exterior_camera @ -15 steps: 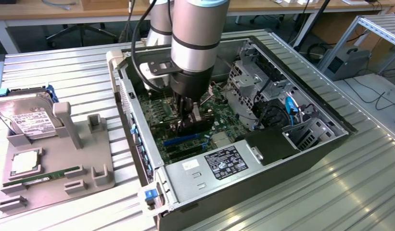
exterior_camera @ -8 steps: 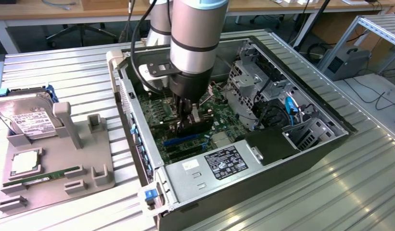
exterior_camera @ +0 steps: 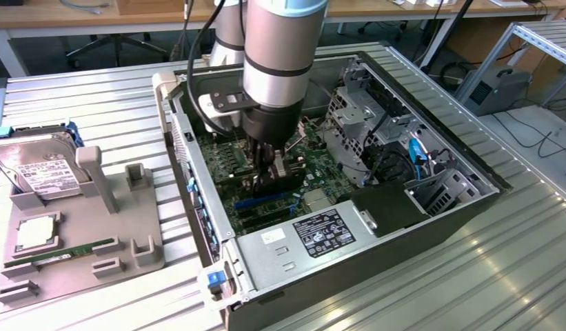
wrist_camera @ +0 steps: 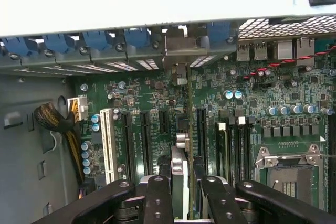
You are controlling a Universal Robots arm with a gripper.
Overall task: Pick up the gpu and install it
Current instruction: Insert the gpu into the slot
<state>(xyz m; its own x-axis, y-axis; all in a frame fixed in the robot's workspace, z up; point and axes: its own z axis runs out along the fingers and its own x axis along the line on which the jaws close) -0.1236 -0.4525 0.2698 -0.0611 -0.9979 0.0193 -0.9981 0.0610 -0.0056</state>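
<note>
The gpu [wrist_camera: 180,182] stands on edge between the fingers of the end effector [wrist_camera: 181,195], inside the open computer case [exterior_camera: 430,227]. The fingers are partly closed and clamp the card from both faces. In the wrist view the card lines up with a black expansion slot [wrist_camera: 200,129] on the motherboard [wrist_camera: 262,98], and its silvery end bracket [wrist_camera: 176,43] points toward the row of blue slot clips [wrist_camera: 100,40] on the rear wall of the case.

Status: pick-up is complete; the card is off the table and lowered into the case. Whether its edge connector is fully seated in the slot cannot be told. The grip has not been released.

On the exterior view's left, the grey holder [exterior_camera: 81,241] carries the hard drive [exterior_camera: 39,165] and the green memory stick [exterior_camera: 71,252].
</note>
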